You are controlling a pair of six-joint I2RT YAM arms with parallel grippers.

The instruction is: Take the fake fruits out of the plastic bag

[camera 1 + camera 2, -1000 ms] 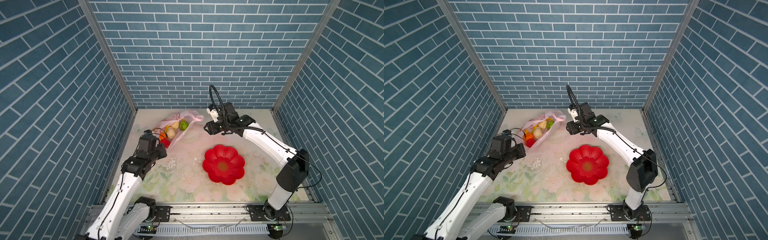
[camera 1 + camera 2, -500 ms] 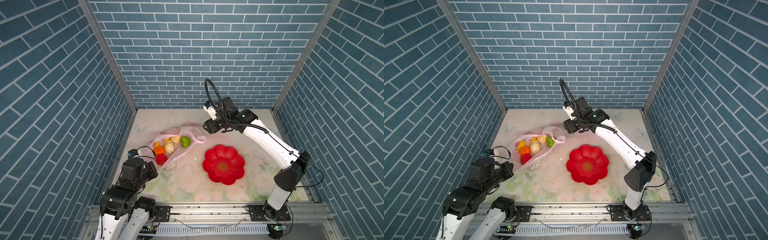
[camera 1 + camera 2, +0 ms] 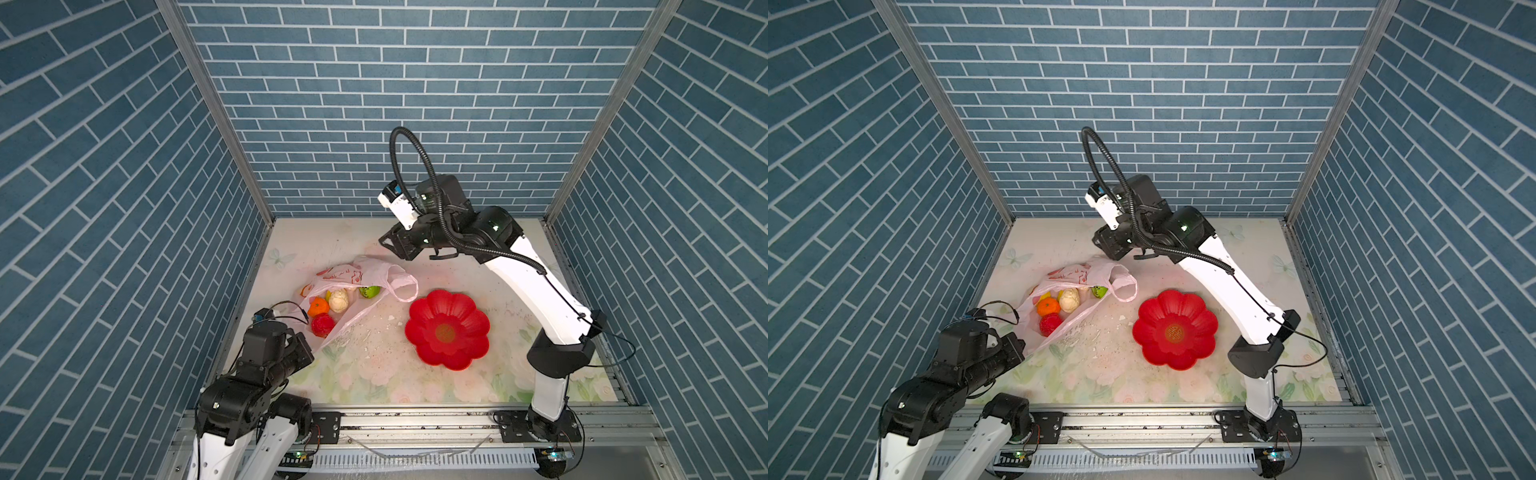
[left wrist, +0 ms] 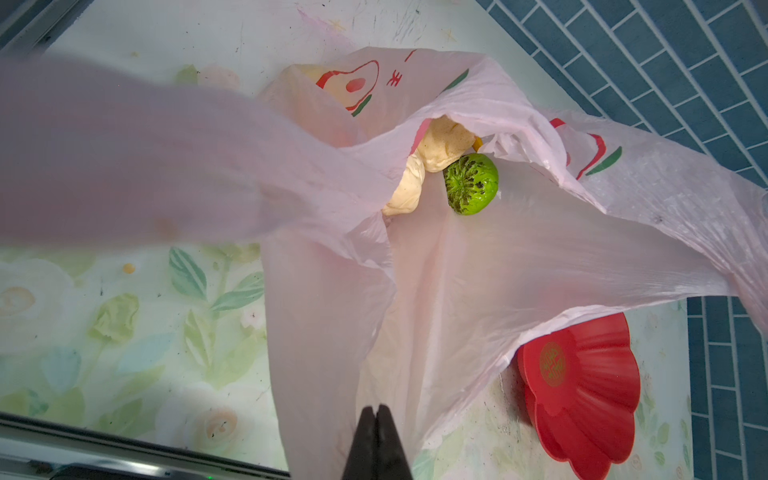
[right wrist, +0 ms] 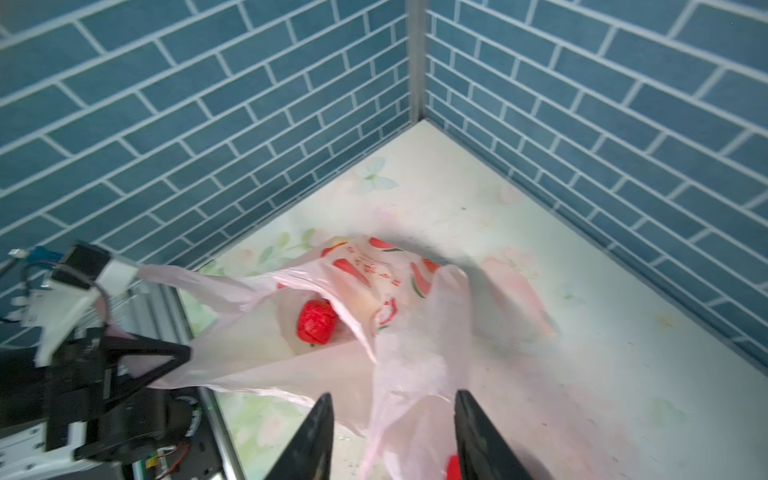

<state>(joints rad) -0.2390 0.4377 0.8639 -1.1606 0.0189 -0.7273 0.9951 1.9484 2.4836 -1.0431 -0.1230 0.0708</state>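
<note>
Lab test cell: fake-brick panels [image 3: 395, 83], alu frame [image 3: 415, 419], floral mat [image 3: 374, 374].

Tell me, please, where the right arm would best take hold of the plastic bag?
Probably the free loop handle beside the red bowl, coming down from above: it lies loose and away from the fruits, opposite the bag end that the left gripper pinches, so lifting it should spread the mouth.
</note>
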